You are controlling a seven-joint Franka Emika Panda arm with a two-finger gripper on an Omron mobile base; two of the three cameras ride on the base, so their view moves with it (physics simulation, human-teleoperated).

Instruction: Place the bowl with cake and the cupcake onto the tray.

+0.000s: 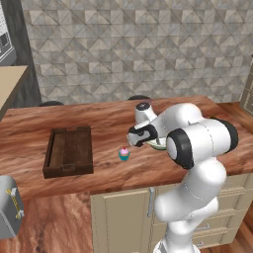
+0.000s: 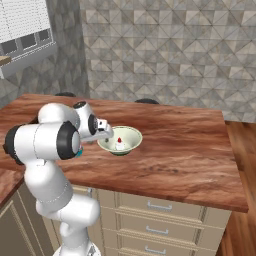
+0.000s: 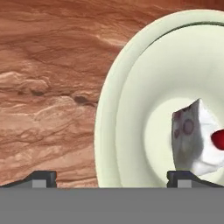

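Claw (image 3: pixel 111 177) spread wide, holding nothing; in the hand view its two dark fingertips (image 3: pixel 40 178) straddle the near rim of the bowl with cake (image 2: pixel 120 140), one tip over bare wood, the other over the bowl's inside. Whether a tip touches the rim, cannot tell.

Bowl: pale cream-green, wide and shallow, sitting on the bench (image 2: pixel 185 150) right beside the claw. White cake slice (image 3: pixel 192 135) inside, red dot on top, standing near the bowl's middle.

Cupcake (image 1: pixel 124 154): teal wrapper, pink frosting, upright on the bench, just to the left of the claw and bowl in the left base view. Apart from both.

Tray (image 1: pixel 69 151): dark brown wood, low raised sides, further left on the bench, well apart from the bowl, with the cupcake between them. Nothing lying in it.

Bench top is reddish-brown wood over cream drawers. Silver toaster (image 1: pixel 10 207) at the lower left edge of the left base view, off the bench. Grey patterned tile wall behind.
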